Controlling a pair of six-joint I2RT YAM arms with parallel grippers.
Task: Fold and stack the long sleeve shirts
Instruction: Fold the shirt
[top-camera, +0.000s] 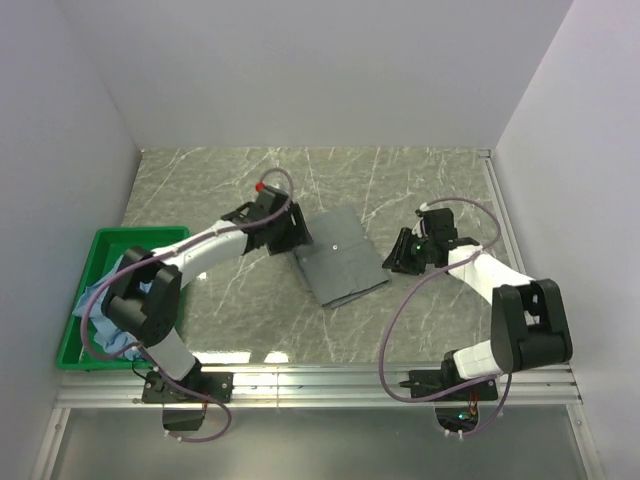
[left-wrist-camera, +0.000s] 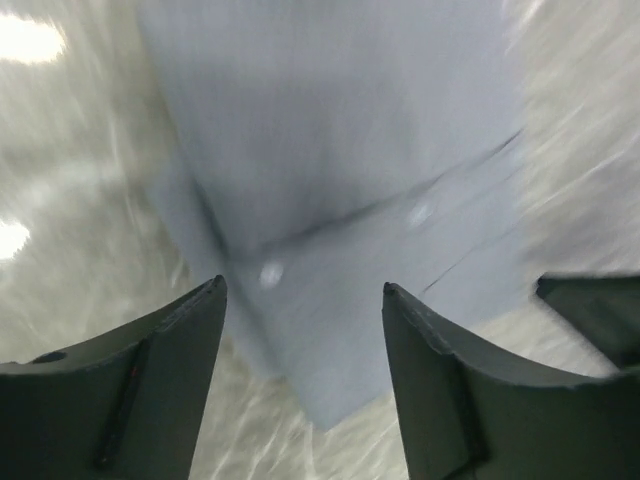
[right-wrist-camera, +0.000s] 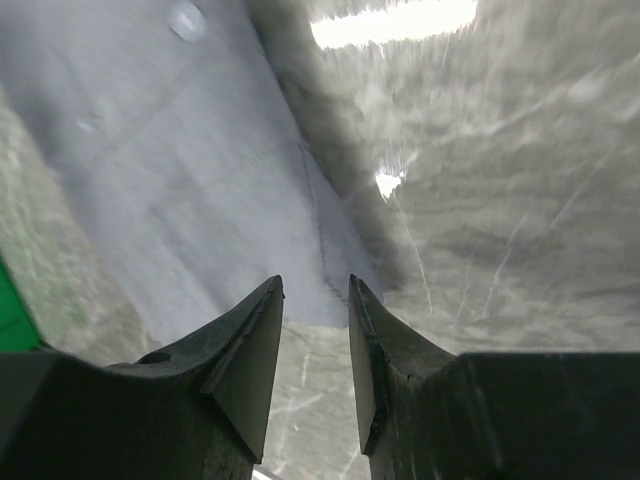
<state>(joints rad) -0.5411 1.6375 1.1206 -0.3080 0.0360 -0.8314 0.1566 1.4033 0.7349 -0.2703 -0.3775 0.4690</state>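
Observation:
A grey-green long sleeve shirt (top-camera: 340, 262) lies folded into a neat rectangle in the middle of the table. My left gripper (top-camera: 297, 240) hovers at its left edge, and in the left wrist view the jaws (left-wrist-camera: 303, 288) stand open over the folded shirt (left-wrist-camera: 340, 170) with nothing between them. My right gripper (top-camera: 391, 262) sits just off the shirt's right edge. Its jaws (right-wrist-camera: 316, 283) are parted by a narrow gap, bare table between them and the shirt's corner (right-wrist-camera: 180, 180) just ahead. A light blue shirt (top-camera: 108, 300) lies crumpled in the bin at the left.
The green plastic bin (top-camera: 100, 245) stands at the table's left edge, and its corner shows in the right wrist view (right-wrist-camera: 10, 325). Grey marbled table (top-camera: 420, 190) surrounds the folded shirt. White walls close in the back and both sides.

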